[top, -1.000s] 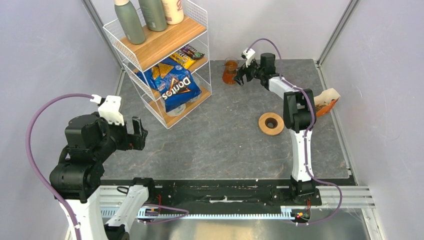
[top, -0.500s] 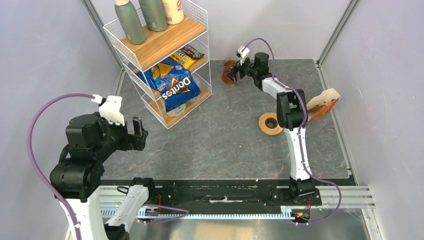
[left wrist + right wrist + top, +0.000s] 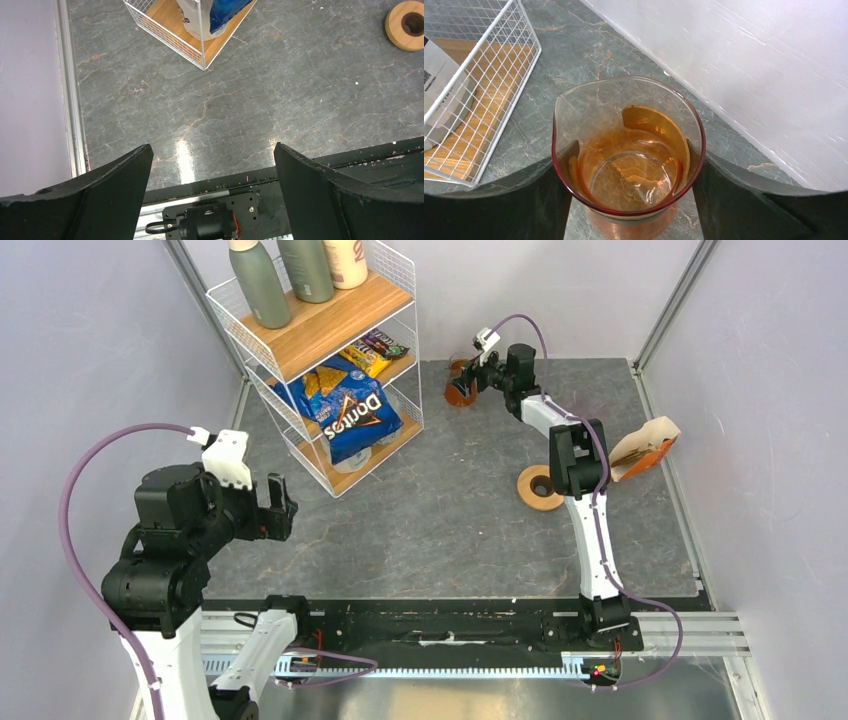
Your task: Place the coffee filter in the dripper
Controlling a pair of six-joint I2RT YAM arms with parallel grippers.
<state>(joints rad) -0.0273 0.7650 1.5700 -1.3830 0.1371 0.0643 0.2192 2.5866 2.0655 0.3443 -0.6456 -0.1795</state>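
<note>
The coffee filter pack is in view at the right edge of the table. My right gripper (image 3: 468, 378) reaches to the far back of the table. Its jaws stand open around an amber glass beaker (image 3: 459, 392). In the right wrist view the beaker (image 3: 626, 165) fills the gap of that gripper (image 3: 631, 150), one dark finger close against each side of the glass. I cannot tell whether they press on it. My left gripper (image 3: 276, 506) hangs open above the near left of the table, and nothing sits between its fingers in its own wrist view (image 3: 212, 147).
A flat wooden ring (image 3: 541, 487) lies right of centre, seen also as the ring (image 3: 407, 25) in the left wrist view. An orange-and-cream filter pack (image 3: 645, 448) leans at the right edge. A white wire rack (image 3: 330, 370) with bottles and a Doritos bag (image 3: 350, 415) stands back left.
My right arm has stretched further back and left, bringing its fingers around the amber beaker, and the jaws have narrowed slightly. The left arm has barely moved.
</note>
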